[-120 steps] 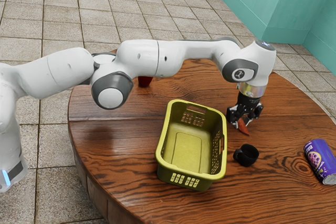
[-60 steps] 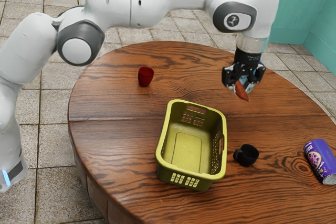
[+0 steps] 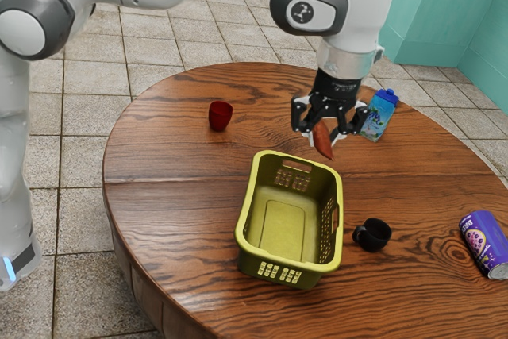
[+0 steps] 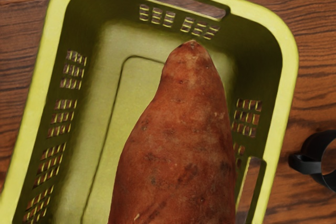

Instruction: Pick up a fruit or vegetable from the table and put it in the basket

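Observation:
My gripper (image 3: 323, 137) is shut on an orange-brown sweet potato (image 3: 322, 140), which hangs tilted from it in the air, just beyond the basket's far end in the exterior view. The yellow-green basket (image 3: 249, 210) stands upright on the table with nothing inside. In the wrist view the sweet potato (image 4: 181, 145) looms large in front of the basket (image 4: 287, 85), covering part of its floor and lower side.
A black mug (image 3: 373, 234) stands close beside the basket, and a purple can (image 3: 485, 244) lies at the exterior view's right. A red cup (image 3: 220, 115) and a blue carton (image 3: 379, 115) are at the table's far side (image 3: 266, 85).
My gripper has risen from the table with the sweet potato and moved toward the exterior view's left, nearer the basket. The blue carton has come into sight behind the hand.

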`<state>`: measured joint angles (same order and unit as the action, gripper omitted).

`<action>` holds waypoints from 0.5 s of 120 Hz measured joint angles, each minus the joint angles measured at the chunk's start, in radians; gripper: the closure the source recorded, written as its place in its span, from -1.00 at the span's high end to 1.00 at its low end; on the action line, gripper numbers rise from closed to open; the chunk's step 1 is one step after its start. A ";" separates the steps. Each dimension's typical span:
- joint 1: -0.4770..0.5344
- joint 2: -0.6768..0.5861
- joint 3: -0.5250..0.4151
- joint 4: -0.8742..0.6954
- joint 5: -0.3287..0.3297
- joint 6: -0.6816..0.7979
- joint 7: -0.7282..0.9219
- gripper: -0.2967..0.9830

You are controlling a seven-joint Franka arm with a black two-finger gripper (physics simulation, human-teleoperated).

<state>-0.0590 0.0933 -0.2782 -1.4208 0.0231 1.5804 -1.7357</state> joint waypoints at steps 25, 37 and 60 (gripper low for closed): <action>0.002 0.003 -0.005 -0.020 0.000 0.004 0.003 -0.28; 0.010 0.003 -0.018 -0.022 -0.001 0.008 0.004 -0.06; 0.001 -0.002 -0.053 -0.020 0.000 0.002 0.005 0.38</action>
<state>-0.0583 0.0910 -0.3312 -1.4405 0.0228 1.5823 -1.7303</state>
